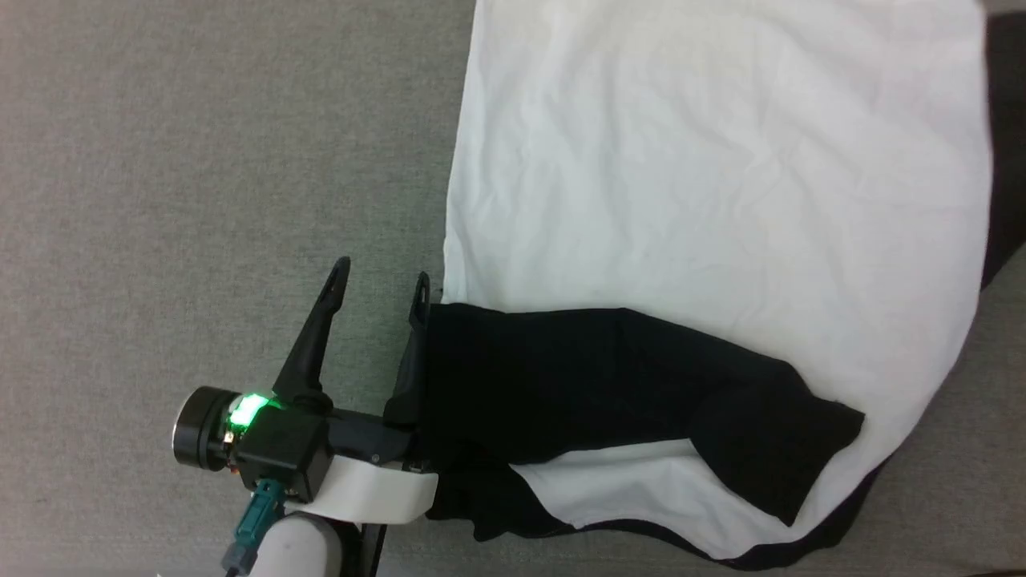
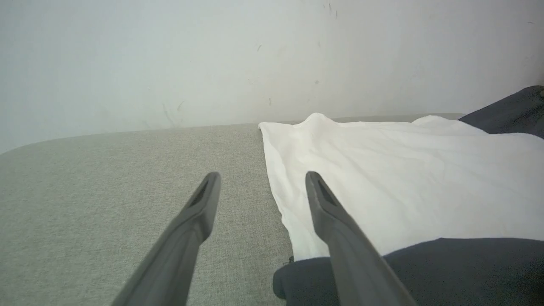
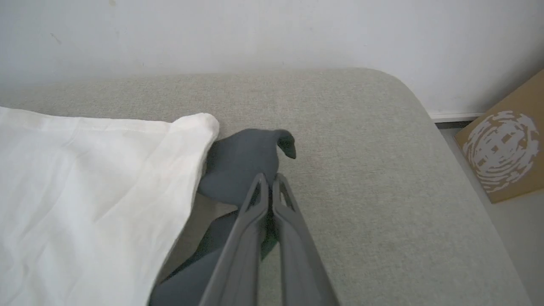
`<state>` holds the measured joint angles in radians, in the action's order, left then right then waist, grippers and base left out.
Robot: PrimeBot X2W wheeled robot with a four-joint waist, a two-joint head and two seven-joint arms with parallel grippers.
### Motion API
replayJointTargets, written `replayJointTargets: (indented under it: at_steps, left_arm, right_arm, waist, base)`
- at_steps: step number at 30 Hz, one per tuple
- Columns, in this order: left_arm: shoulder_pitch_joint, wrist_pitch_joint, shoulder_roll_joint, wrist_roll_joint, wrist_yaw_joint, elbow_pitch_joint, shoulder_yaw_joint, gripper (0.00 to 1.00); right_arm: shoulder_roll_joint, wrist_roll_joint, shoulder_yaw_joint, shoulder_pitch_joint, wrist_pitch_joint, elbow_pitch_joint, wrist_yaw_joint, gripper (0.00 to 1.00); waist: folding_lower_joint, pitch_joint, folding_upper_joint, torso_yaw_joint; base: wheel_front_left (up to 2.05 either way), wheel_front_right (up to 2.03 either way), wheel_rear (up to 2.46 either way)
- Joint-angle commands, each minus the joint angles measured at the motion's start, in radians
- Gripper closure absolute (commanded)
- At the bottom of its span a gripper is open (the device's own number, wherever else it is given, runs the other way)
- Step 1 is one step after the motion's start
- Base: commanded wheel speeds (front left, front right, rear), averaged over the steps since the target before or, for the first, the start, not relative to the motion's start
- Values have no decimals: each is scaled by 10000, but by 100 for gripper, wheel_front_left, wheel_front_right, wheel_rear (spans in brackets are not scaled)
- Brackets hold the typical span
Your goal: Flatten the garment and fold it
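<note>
From my head I see my left pincer [image 1: 383, 271] open, just beside the black sleeve of the shirt [image 1: 681, 176], which lies spread on the grey cushion [image 1: 160, 160]. My right wrist view adds my right pincer [image 3: 267, 180], closed on a black fold of the shirt, and a cardboard box [image 3: 501, 148].

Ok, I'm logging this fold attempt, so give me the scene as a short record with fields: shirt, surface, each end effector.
garment: T-shirt, white body spread out, one black sleeve lying across its near part
surface: grey fabric pad
left end effector: open, at that sleeve's edge, holding nothing
right end effector: shut, pinching black cloth of the T-shirt
nearby: cardboard box beyond the pad's corner
</note>
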<state>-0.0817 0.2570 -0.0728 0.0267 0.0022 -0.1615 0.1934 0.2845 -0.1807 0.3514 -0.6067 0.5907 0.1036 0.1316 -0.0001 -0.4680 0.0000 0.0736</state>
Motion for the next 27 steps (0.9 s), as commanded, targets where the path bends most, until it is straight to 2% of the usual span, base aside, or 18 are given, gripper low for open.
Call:
replayJointTargets:
  at_steps: [1, 6, 12, 18, 22, 23, 24, 25, 27]
  left_arm:
    - [105, 47, -16, 33, 64, -26, -51, 0]
    - [211, 48, -61, 10, 63, -100, -112, 0]
    - [367, 48, -159, -29, 66, -189, -191, 0]
    - [427, 48, -279, -76, 65, -224, -249, 0]
    - [465, 48, -348, -101, 62, -213, -253, 0]
    - [479, 48, -357, -105, 67, -200, -250, 0]
    - [499, 48, -363, -105, 72, -183, -247, 0]
    - [522, 48, -365, -102, 77, -166, -241, 0]
    - [578, 48, -362, -89, 89, -137, -228, 0]
  right_arm:
    - [40, -80, 168, 238, 40, -114, -9, 100]
    - [-74, -256, 1274, 1302, 140, -546, -9, 100]
    - [-723, -403, 2571, 2839, -124, -678, -9, 100]
    - [-1410, -252, 2836, 3494, -732, -69, -9, 100]
    - [-1567, -167, 2787, 3345, -1184, 491, -9, 100]
    - [-1560, -134, 2749, 3293, -1278, 606, -9, 83]
    - [-1545, -109, 2681, 3249, -1369, 678, -9, 52]
    - [-1520, -117, 2612, 3207, -1431, 711, -9, 0]
    - [-1436, -200, 2482, 3155, -1394, 664, -9, 0]
  waist:
    - [1, 283, 0, -259]
    - [1, 418, 0, -379]
    - [1, 433, 0, -432]
    - [1, 465, 0, -520]
    - [1, 611, 0, -597]
    - [1, 665, 0, -616]
    - [1, 730, 0, -637]
    - [1, 798, 0, -657]
    - [1, 942, 0, -698]
  base:
    - [0, 0, 0]
    - [0, 0, 0]
    - [0, 0, 0]
    - [0, 0, 0]
    - [0, 0, 0]
    - [0, 0, 0]
    - [0, 0, 0]
    - [0, 0, 0]
    - [0, 0, 0]
